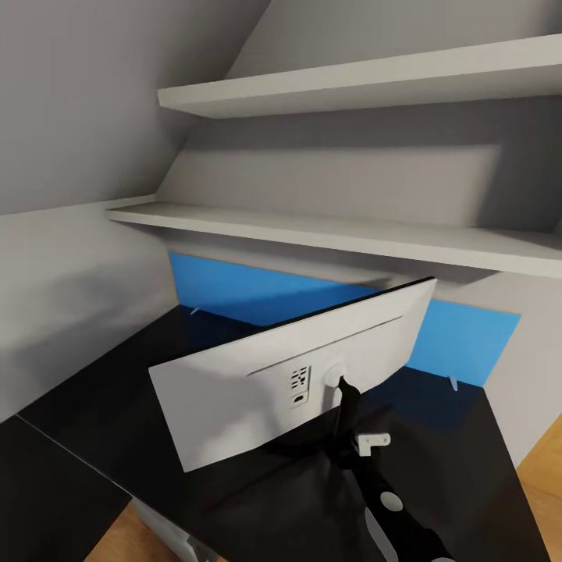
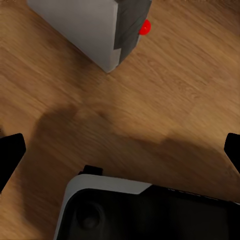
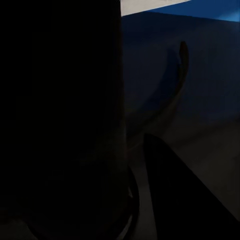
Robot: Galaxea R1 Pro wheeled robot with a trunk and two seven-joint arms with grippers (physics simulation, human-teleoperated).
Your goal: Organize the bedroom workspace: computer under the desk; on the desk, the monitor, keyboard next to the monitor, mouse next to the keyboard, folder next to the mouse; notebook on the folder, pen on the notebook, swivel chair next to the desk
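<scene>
The wide flat monitor (image 1: pixel 289 371), its light-grey back toward the head camera, stands tilted on the glossy black surface (image 1: pixel 101 406) of the L-shaped desk, in front of the blue back panel (image 1: pixel 257 293) and below two pale wall shelves (image 1: pixel 351 234). The right arm (image 1: pixel 375 476) reaches up from the lower edge of the head view to the monitor's thin black stand, where the gripper itself is hidden; whether it is closed on the stand cannot be told. The right wrist view is almost wholly dark, with only a strip of the blue panel and a faint curved shape readable. In the left wrist view the left gripper (image 2: pixel 120 155) hangs over the wooden floor (image 2: pixel 165 90), its dark fingertips (image 2: pixel 10 152) wide apart at the frame edges. Beyond it a corner of the boxy light-grey computer tower (image 2: pixel 95 30) is cut off, with a small red spot on its dark side.
</scene>
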